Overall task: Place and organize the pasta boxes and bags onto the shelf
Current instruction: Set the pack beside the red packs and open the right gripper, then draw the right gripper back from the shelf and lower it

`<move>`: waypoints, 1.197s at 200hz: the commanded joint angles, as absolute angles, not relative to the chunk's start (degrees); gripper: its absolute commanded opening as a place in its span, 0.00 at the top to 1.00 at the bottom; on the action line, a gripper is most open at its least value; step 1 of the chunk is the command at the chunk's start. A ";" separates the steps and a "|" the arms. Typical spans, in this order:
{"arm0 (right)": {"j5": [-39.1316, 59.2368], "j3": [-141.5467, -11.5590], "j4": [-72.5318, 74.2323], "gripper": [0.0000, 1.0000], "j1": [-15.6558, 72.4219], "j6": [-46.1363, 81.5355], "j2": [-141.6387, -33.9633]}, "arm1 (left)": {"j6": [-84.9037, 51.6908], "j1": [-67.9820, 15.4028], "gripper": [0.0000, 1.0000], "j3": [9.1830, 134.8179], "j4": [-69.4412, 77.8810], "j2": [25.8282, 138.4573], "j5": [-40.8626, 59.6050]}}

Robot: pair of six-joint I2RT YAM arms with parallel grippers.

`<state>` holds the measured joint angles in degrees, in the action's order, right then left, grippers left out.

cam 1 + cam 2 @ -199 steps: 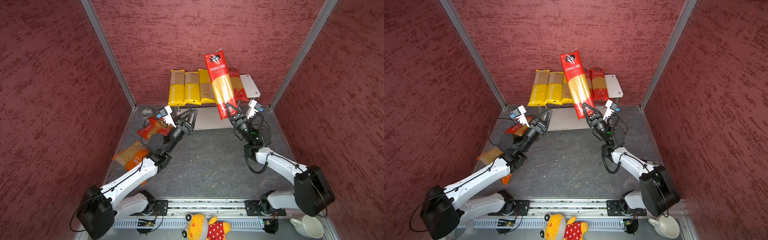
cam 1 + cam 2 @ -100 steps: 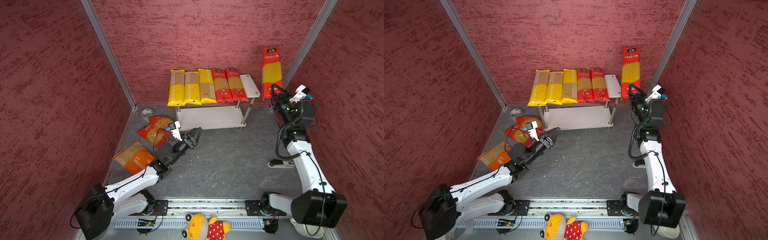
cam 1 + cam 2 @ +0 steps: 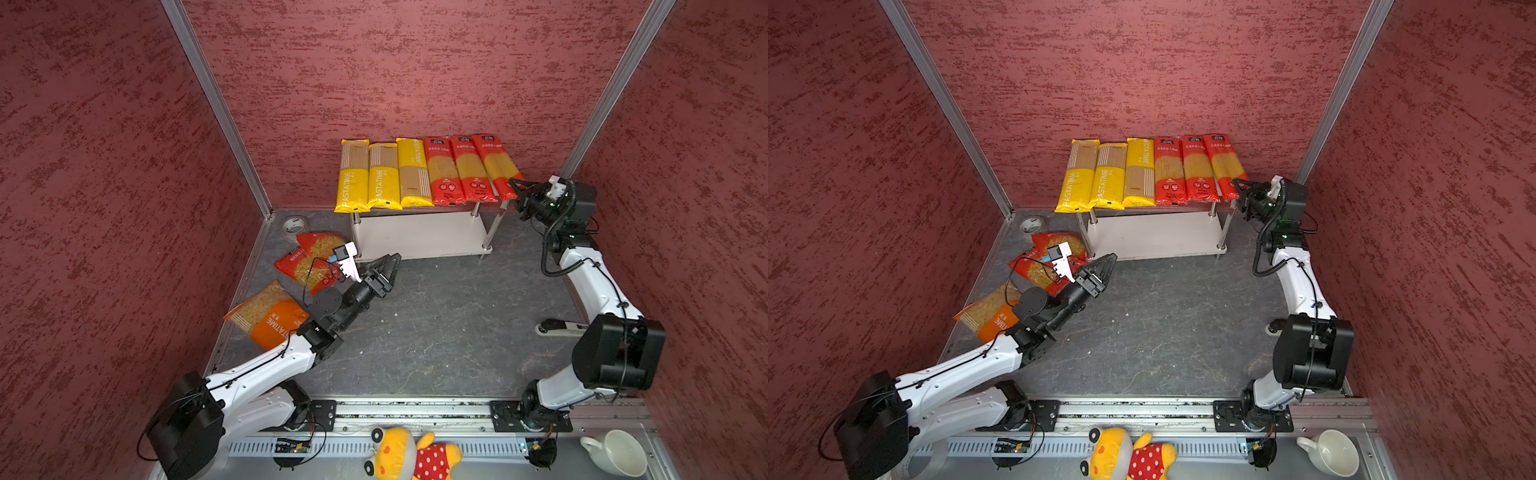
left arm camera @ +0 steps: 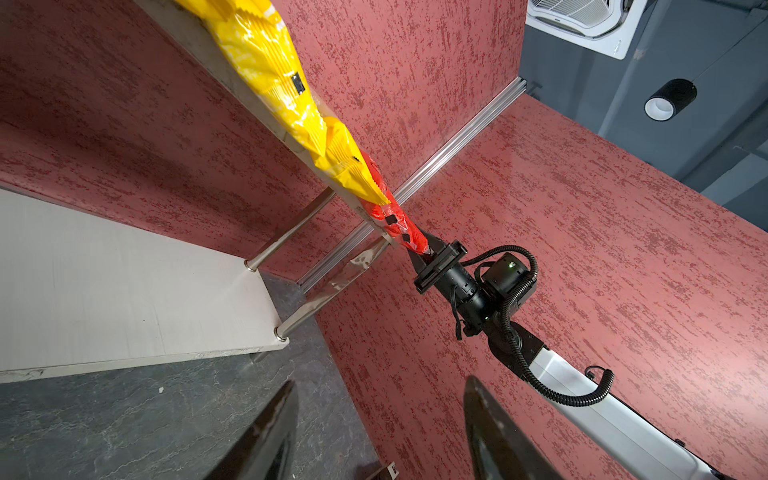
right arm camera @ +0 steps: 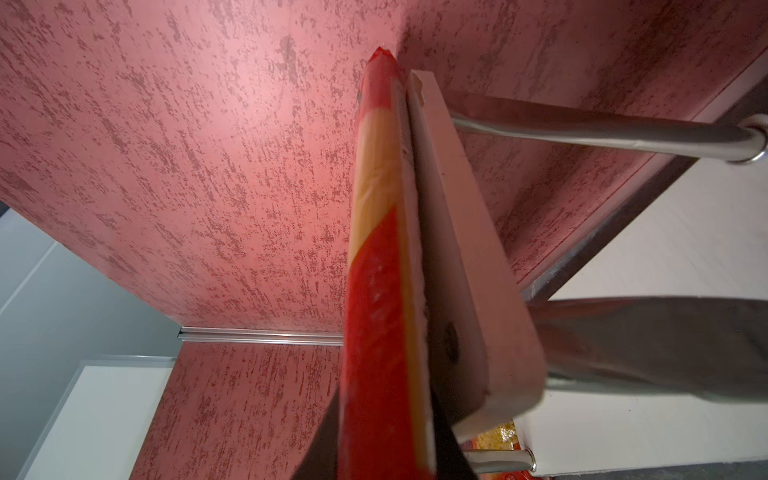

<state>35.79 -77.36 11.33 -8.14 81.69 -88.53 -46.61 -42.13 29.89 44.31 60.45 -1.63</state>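
- The red pack [image 3: 496, 166] lies along the right edge of the top board of the shelf [image 3: 419, 232]. It sits slightly askew, with its near end overhanging the front edge.
- The right gripper [image 3: 515, 192] is clamped on that near end (jaws narrow, pinching the wrapper).
- Two other red packs [image 3: 444, 170] and three yellow packs [image 3: 382, 174] lie side by side, filling the board to its left edge.
- The left gripper [image 3: 395, 262] hovers about half open, holding nothing, above the floor [image 3: 436, 324] near the shelf's front left leg.
- Two red bags [image 3: 311, 266] and an orange bag [image 3: 266, 316] lie near the floor's left edge.
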 commanded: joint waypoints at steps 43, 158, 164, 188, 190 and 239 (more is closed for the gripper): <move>36.59 -79.77 17.78 1.00 -5.26 84.29 -85.88 | -45.96 -42.28 0.37 30.10 45.80 62.49 -1.55; 35.53 -72.63 14.62 0.53 -4.30 80.63 -81.26 | -45.59 -42.09 0.37 28.92 47.55 63.29 -2.15; 35.60 -71.71 15.11 0.51 -4.31 80.75 -80.70 | -45.61 -42.01 0.37 28.93 47.74 63.41 -2.02; 35.68 -67.81 15.83 0.47 -4.31 80.48 -78.31 | -45.70 -41.87 0.37 28.70 47.80 63.55 -1.52; 35.75 -67.53 15.78 0.47 -4.31 80.46 -78.11 | -45.70 -41.80 0.37 28.71 47.74 63.54 -1.50; 35.68 -62.14 16.53 0.47 -4.25 80.95 -74.41 | -45.92 -41.71 0.37 27.53 46.73 62.14 -1.40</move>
